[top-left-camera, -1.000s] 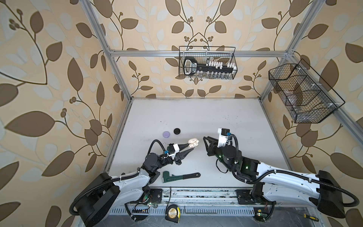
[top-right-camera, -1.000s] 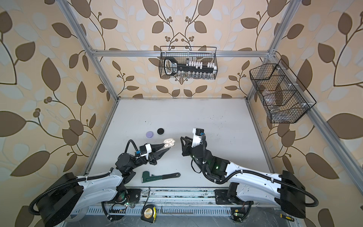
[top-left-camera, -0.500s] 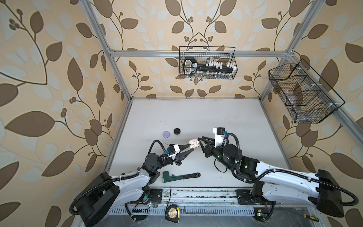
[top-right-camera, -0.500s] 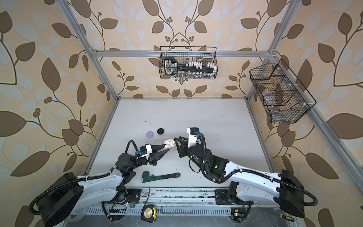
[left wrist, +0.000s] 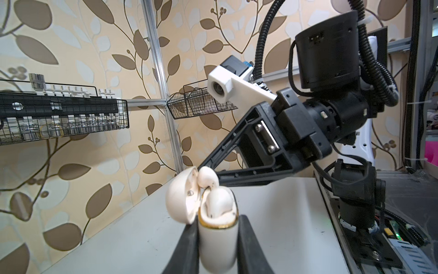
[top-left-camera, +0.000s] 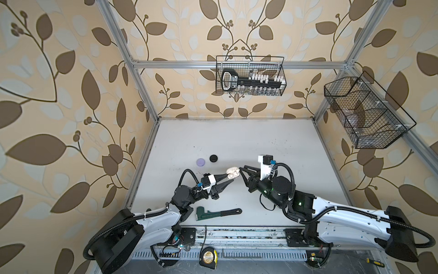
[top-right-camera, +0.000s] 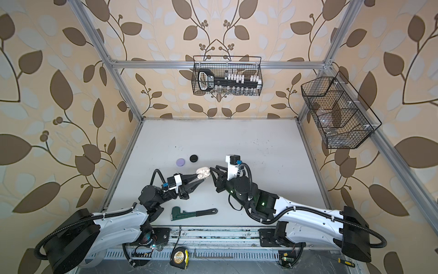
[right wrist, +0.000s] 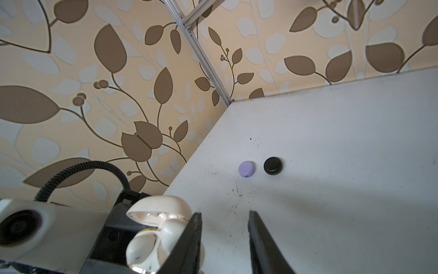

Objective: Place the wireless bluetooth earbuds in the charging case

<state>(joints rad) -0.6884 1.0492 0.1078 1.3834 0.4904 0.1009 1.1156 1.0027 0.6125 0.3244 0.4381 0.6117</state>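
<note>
Earbuds [left wrist: 208, 178] (white pair) sitting in open charging case [left wrist: 216, 246], case hanging above table [top-left-camera: 237, 142]. Left gripper [top-left-camera: 231, 178] clamping case body. Right gripper [right wrist: 224, 213] standing apart, empty, one finger [left wrist: 248, 177] seemingly touching high-riding bud. Risks: glossy rounded plastic slipping sideways, bud popping out; hard push twisting smooth case in grip; lid [left wrist: 180, 201] closing on proud bud.

charging case [left wrist: 216, 249]: glossy cream plastic | table [left wrist: 284, 213]: matt, scuffed | left fingers [left wrist: 248, 251]: matt black plastic | basket [top-left-camera: 250, 57]: black wire
</note>
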